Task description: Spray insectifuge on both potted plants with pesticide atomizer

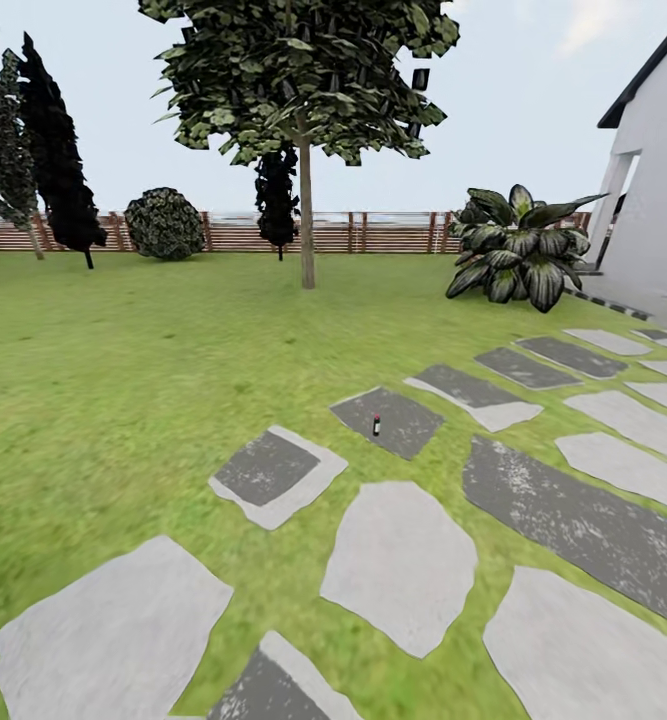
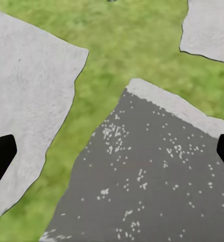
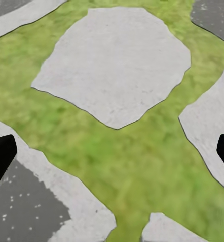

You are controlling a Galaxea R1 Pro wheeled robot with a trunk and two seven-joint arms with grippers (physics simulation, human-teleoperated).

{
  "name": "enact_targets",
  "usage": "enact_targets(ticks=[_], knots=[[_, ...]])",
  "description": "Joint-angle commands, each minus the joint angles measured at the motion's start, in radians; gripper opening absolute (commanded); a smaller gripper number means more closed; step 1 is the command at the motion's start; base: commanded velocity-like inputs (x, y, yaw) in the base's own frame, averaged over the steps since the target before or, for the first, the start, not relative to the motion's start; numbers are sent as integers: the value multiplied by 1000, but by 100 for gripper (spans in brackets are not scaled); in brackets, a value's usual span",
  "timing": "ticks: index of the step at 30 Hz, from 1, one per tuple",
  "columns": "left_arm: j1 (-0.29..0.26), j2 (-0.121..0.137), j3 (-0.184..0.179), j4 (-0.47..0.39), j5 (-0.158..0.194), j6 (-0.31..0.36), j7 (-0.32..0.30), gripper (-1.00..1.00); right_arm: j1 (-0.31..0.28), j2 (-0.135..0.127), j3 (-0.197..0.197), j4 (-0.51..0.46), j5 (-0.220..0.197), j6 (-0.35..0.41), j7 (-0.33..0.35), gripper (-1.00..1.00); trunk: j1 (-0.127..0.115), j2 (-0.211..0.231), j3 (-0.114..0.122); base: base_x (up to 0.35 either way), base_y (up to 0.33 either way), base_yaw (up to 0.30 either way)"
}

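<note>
Pesticide atomizer [image 1: 376,425] upright on dark stepping stone [image 1: 403,425], well ahead | left gripper [image 2: 112,156], right gripper [image 3: 112,156] fingers spread, empty | you risk tipping the slim bottle approaching fast

the right wrist view looks down on green lawn [image 3: 127,161] broken by grey stepping stones. a large pale stone [image 3: 117,63] with an irregular, many-sided outline lies ahead of the right gripper [image 3: 112,154], whose two dark fingertips [image 3: 1,156] show at opposite edges of the picture — set wide apart, with nothing between them but grass. beside one fingertip lies a stone with a dark speckled face and a pale border [image 3: 36,201]; by the other, a pale stone [image 3: 210,133] runs along the edge. further pieces of stone show at the corners — one pale band [image 3: 21,15], one dark patch [image 3: 215,17] — and a small pale piece [image 3: 167,229] sits near the frame's edge.
</note>
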Motion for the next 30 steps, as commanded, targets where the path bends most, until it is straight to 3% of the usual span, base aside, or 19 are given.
enact_targets(ticks=[1, 30], knots=[[-1, 0, 0, 1, -2, -3, 0, 100, -1, 0, 0, 1, 0, -3, 0, 100, 1, 0, -1, 339, 0, 0], [-1, 0, 0, 1, -2, -3, 0, 100, -1, -5, -2, -1, 0, -3, 2, 100, 1, 0, -1, 339, 0, 0]])
